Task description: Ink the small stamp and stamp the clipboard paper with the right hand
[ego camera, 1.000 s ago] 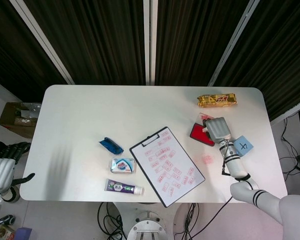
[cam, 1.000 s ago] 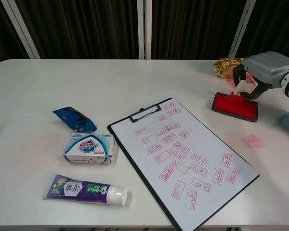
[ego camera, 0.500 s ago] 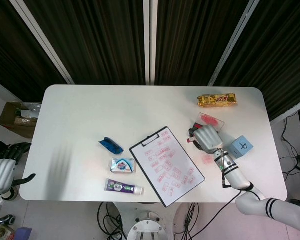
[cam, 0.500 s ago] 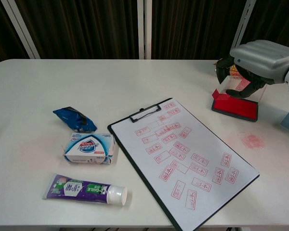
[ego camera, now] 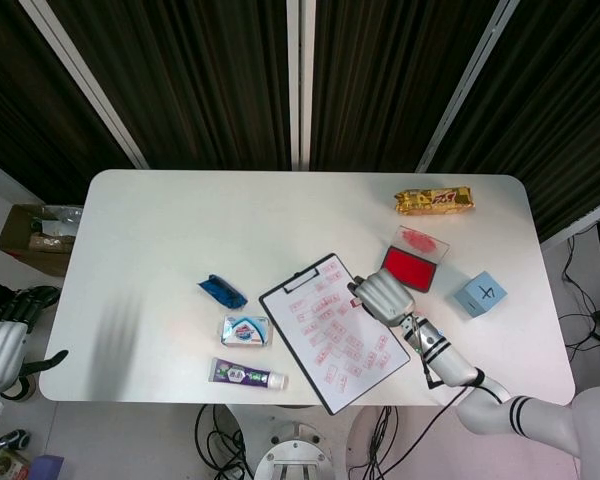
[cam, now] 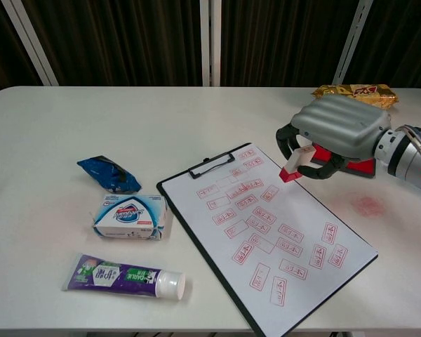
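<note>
A white table point(ego camera: 180, 220) with rounded corners stands before dark vertical blinds point(ego camera: 200, 80). The right robot hand point(cam: 333, 133) grips the small stamp point(cam: 295, 163), tilted just above the clipboard paper point(cam: 266, 225); the red ink pad point(ego camera: 408, 267) lies beside it. The left robot hand point(ego camera: 5, 330) hangs off the table's edge, fingers curled, holding nothing.

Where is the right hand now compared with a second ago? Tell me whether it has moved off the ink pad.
Yes. The right hand, holding the small stamp, has moved left off the red ink pad and is now over the clipboard paper.
</note>
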`<control>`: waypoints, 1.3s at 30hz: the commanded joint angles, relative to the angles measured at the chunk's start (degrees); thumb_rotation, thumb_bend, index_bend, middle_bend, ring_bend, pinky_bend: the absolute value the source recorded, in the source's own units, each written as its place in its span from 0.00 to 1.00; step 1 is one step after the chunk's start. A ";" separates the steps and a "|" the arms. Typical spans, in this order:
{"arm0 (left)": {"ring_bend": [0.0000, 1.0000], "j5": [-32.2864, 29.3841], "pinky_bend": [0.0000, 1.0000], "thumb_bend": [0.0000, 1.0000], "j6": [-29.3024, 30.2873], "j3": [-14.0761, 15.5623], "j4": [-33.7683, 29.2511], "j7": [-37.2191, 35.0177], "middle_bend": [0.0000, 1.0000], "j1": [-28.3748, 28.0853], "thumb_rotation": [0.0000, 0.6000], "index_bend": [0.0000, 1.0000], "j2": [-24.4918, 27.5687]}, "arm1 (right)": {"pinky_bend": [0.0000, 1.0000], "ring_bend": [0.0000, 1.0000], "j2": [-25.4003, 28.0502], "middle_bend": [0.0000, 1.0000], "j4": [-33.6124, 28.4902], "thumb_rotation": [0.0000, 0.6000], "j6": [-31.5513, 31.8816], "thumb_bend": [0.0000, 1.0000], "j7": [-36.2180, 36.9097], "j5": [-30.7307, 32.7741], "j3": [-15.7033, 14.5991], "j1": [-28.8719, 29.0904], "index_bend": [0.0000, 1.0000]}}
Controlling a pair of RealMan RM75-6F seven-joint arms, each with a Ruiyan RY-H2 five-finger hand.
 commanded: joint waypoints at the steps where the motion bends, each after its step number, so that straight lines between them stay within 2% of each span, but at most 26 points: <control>1: 0.16 -0.18 0.25 0.00 0.04 -0.09 0.20 -0.26 0.16 0.07 1.00 0.17 0.05 | 0.90 0.74 -3.51 0.77 3.59 1.00 -2.65 0.38 -0.81 3.12 2.54 1.92 0.90; 11: 0.16 -0.49 0.25 0.00 -0.22 -0.31 1.16 -1.29 0.17 0.01 1.00 0.17 0.12 | 0.90 0.74 -8.98 0.77 10.25 1.00 -7.83 0.38 -2.66 7.66 5.56 6.09 0.91; 39: 0.16 -0.56 0.25 0.00 -0.31 -0.55 1.24 -1.42 0.16 -0.07 1.00 0.17 0.56 | 0.90 0.74 -9.18 0.77 12.09 1.00 -9.50 0.38 -0.37 6.91 3.33 8.66 0.91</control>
